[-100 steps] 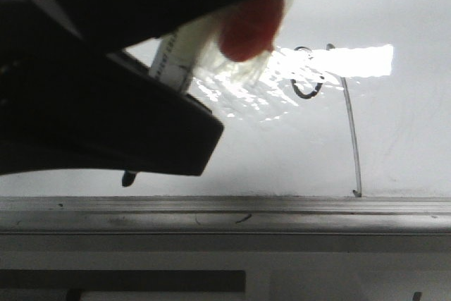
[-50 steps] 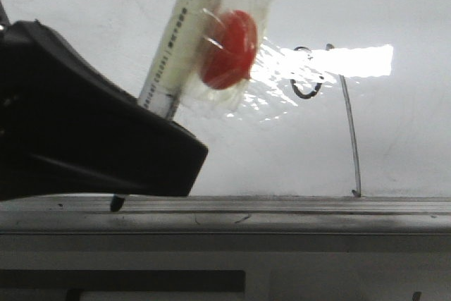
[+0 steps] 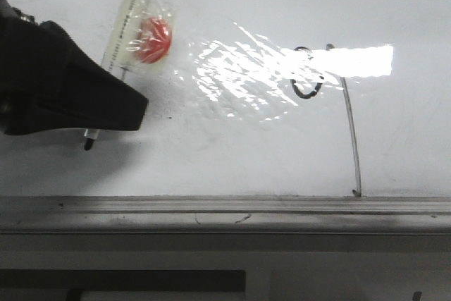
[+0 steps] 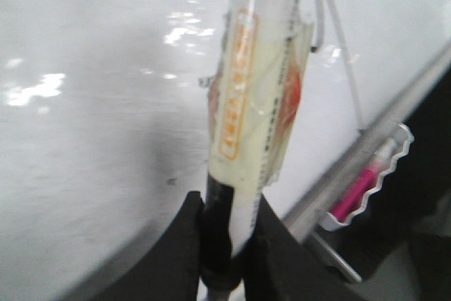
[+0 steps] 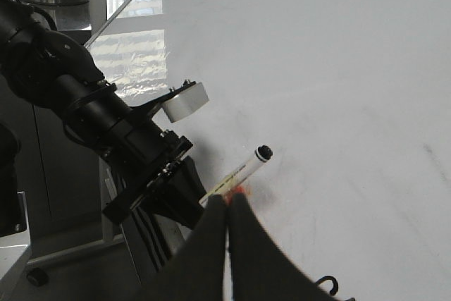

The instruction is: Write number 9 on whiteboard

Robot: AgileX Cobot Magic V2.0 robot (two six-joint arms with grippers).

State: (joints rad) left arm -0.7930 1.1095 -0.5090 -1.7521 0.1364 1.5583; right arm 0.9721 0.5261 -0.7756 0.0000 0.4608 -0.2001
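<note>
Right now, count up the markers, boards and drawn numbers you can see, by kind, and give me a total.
Markers: 2, the marker held in the left gripper and a pink marker in the tray.
Whiteboard: 1
Number 9: 1
Total: 4

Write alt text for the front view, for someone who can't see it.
A black gripper at the left holds a marker with its tip off the whiteboard. To the right is a drawn 9: a small loop and a long tail running down to the grey rail.
</note>
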